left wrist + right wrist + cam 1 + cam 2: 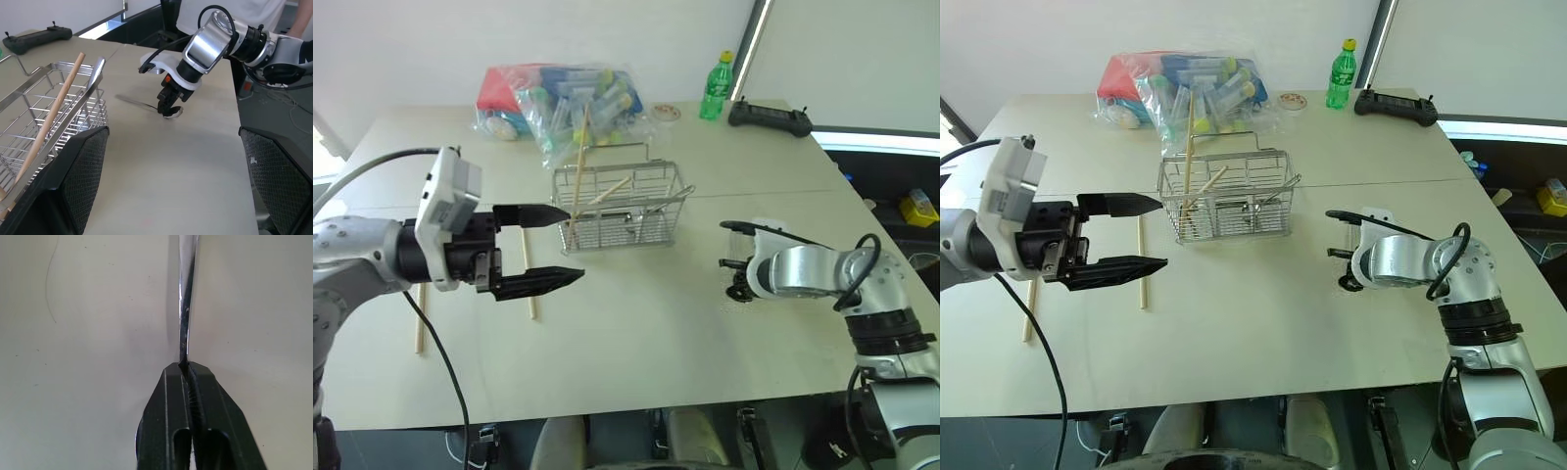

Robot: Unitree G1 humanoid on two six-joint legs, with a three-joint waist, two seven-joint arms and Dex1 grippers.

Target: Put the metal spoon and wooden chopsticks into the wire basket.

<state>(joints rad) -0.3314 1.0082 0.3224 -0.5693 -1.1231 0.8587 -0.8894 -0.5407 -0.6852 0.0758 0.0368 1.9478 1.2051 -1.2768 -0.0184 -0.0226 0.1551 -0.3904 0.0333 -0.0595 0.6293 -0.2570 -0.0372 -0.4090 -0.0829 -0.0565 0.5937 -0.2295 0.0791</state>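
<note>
The wire basket [625,208] stands mid-table with two wooden chopsticks [580,157] leaning up out of it. Two more chopsticks lie on the table, one [1141,264] in front of the basket and one [1028,315] further left. My left gripper [553,247] hovers open and empty just left of the basket, pointing right. The metal spoon [137,103] lies on the table to the right of the basket. My right gripper [168,105] points down and is shut on the spoon near its bowl; its handle [185,298] runs out from the closed fingertips.
At the table's far side lie a clear bag of colourful items [563,98], a green bottle [715,88], a small round lid [666,113] and a black controller [770,118]. A person in a white shirt [230,10] stands beyond the right edge.
</note>
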